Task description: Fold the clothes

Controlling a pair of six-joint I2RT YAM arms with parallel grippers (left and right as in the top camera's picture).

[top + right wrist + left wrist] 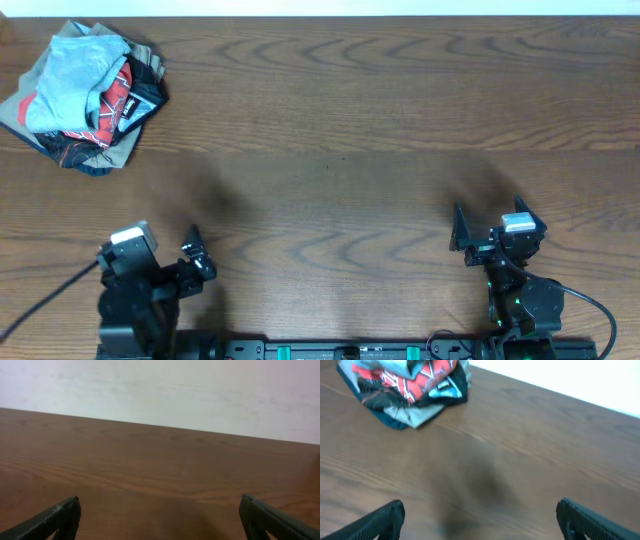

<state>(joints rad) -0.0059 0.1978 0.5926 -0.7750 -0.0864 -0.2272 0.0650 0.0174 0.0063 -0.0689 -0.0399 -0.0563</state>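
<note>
The left gripper [197, 252] is seen with its jaws spread wide and nothing between them. The right gripper [465, 240] is likewise spread wide and empty. Both are held near the near edge of the table [340, 120], well apart from each other.

The clothes [75, 65] are found ahead of the left gripper and off to its left, well apart from it, near the table's far left corner. They lie crumpled on top of a heap, touching a red T-shirt [110, 105] just beside and partly under them, with a khaki garment [20, 110] at the bottom. The heap's left side reaches close to the table's left edge, and its far side lies near the far edge.

Between the left gripper and the heap only bare wood is seen. Ahead of the right gripper the tabletop is bare up to the far edge, where a pale wall [160, 390] is met. The clothes are not shown in the right wrist view; from that gripper they lie far off to the left, across the table.
</note>
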